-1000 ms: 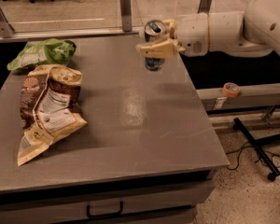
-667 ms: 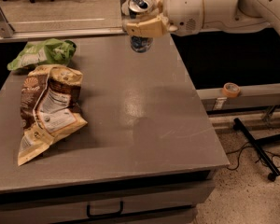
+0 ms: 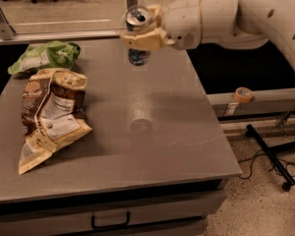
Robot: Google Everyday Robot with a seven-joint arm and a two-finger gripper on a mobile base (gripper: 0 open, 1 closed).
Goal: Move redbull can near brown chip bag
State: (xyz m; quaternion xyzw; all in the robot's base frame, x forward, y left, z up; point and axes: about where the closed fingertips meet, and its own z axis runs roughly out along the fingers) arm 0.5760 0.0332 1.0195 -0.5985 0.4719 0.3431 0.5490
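The redbull can (image 3: 138,16), slim silver-and-blue metal, hangs at upper centre of the frame above the smooth grey table (image 3: 182,132), clamped in the cream gripper (image 3: 140,39). Well apart at left lies the crinkled foil brown chip bag (image 3: 51,113), with a green bag (image 3: 45,56) behind it. A tape roll (image 3: 243,94) sits on a ledge at right.

You have the cream two-finger gripper (image 3: 137,34) up over the far edge of the flat grey table (image 3: 182,136), clamped on the slim silver-and-blue metal redbull can (image 3: 138,56), which hangs clear of the tabletop. Well to its left and nearer you lies the large brown and cream foil chip bag (image 3: 51,114). Just behind that bag lies the small green foil bag (image 3: 46,57). Off the table's right side, a small orange tape roll (image 3: 243,94) sits on a lower ledge.
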